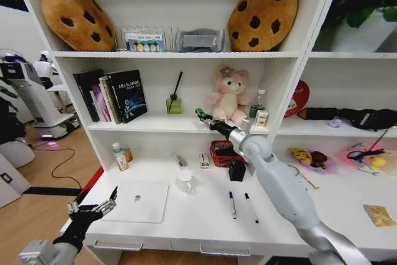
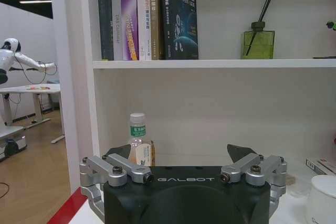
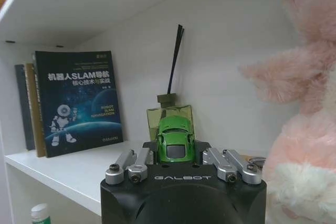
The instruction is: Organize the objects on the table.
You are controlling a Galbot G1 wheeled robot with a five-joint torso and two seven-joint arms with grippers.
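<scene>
Table (image 1: 205, 218) below the shelf carries your laptop (image 1: 138, 202), two markers (image 1: 232, 205) and a white cup (image 1: 185, 182). Right gripper (image 1: 200, 115) clamps a green toy car (image 3: 176, 139) at shelf height beside the plush bear (image 1: 227, 96). Left gripper (image 1: 99, 204) hovers spread and empty near the laptop.

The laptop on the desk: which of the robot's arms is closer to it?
Left. Its tool hovers open just beside the laptop; the right tool is up at the shelf, holding a green toy car.
</scene>
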